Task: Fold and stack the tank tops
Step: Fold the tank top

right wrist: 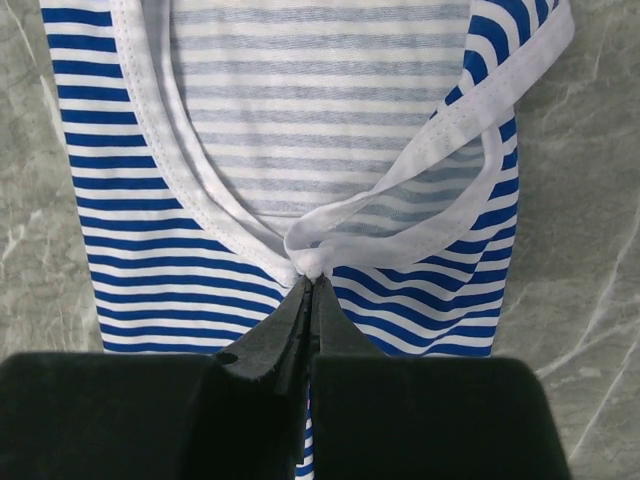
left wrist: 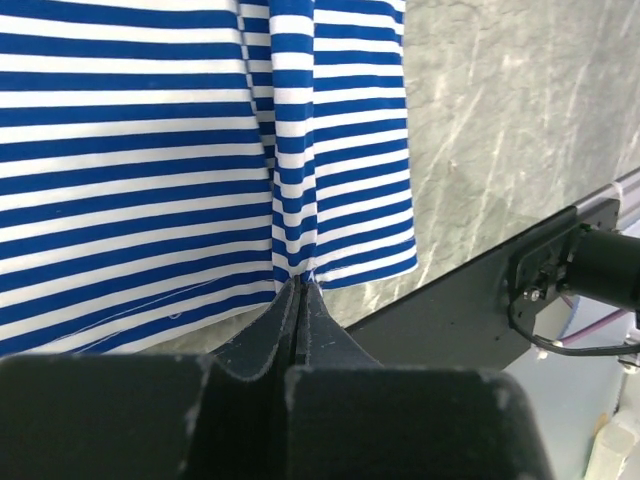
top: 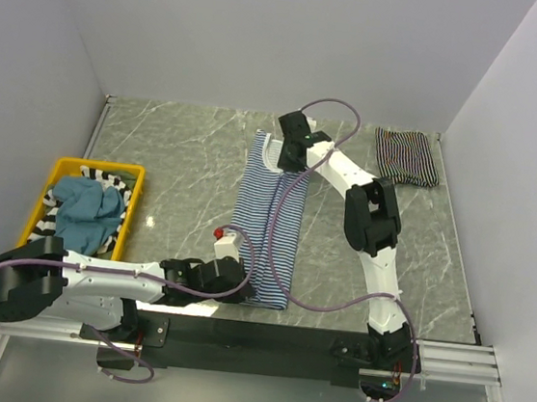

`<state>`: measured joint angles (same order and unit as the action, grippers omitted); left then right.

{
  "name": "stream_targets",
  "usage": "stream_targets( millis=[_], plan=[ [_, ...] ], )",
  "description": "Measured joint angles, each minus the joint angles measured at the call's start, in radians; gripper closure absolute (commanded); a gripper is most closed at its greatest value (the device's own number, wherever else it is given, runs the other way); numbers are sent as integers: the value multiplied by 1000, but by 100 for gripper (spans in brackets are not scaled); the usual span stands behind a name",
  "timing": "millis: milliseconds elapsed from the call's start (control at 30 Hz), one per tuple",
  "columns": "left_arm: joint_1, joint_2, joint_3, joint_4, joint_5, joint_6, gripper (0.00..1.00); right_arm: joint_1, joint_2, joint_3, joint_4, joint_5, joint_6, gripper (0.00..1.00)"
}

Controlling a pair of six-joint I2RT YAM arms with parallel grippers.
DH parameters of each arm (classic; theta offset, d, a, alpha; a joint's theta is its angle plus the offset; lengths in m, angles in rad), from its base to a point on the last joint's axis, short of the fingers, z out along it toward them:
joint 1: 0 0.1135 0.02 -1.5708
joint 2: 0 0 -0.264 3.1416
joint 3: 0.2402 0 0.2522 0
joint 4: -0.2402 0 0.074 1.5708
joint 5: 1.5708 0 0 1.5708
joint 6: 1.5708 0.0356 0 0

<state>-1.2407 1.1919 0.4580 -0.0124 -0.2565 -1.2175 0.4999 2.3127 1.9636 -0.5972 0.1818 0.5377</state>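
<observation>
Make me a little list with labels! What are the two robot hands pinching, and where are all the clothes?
Spread-out top: blue-and-white tank top, lying long and narrow on the table
Near end: left gripper shut, pinching the bottom hem
Far end: right gripper shut, pinching the white trim by the neck
Folded one: black-and-white tank top, far right corner
Not folded yet: rumpled clothes in the yellow basket, on the left
</observation>
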Motion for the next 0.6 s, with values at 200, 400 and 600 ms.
stream_targets(
  millis=[200,400,600],
  plan=[
    [11,8,0,-19,8,-3,99,11,16,26,2,0,1,98],
    [18,15,0,-44,23,0,80,21,24,22,23,2,5,72],
    [19,-49,19,-154,53,19,52,16,10,4,89,10,-8,54]
  ],
)
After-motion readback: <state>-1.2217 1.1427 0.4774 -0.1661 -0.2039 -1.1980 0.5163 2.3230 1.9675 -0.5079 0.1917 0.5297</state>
